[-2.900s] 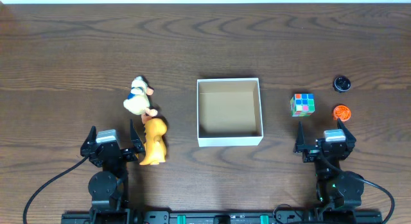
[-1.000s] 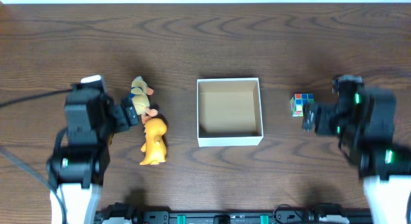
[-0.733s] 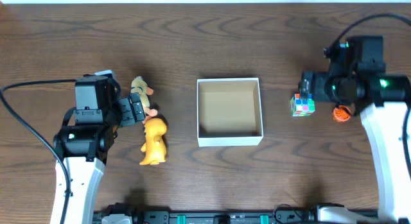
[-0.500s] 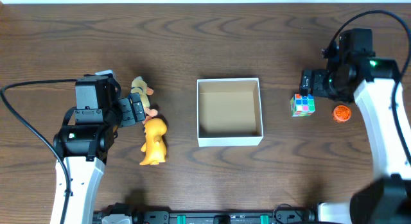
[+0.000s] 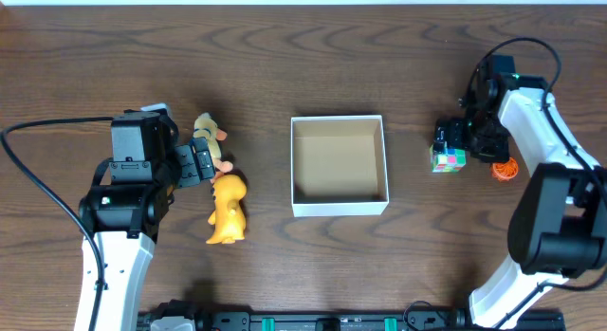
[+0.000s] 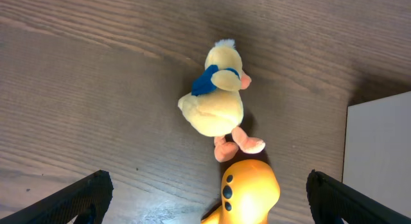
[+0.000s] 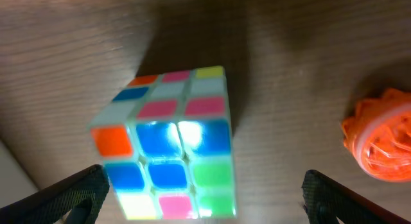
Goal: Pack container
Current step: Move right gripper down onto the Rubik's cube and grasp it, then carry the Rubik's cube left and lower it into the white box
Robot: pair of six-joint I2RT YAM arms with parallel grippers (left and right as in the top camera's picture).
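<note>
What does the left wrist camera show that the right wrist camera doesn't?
Only the left wrist view shows the plush duck and the yellow toy next to it. Only the right wrist view shows the puzzle cube and the orange object. Both show the wooden table and part of the container, with the left end effector and right end effector each open, fingertips at the lower corners.

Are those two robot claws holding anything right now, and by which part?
Nothing is held. The left gripper is open over the duck plush, and the right gripper is open over the cube; both toys lie on the table.
</note>
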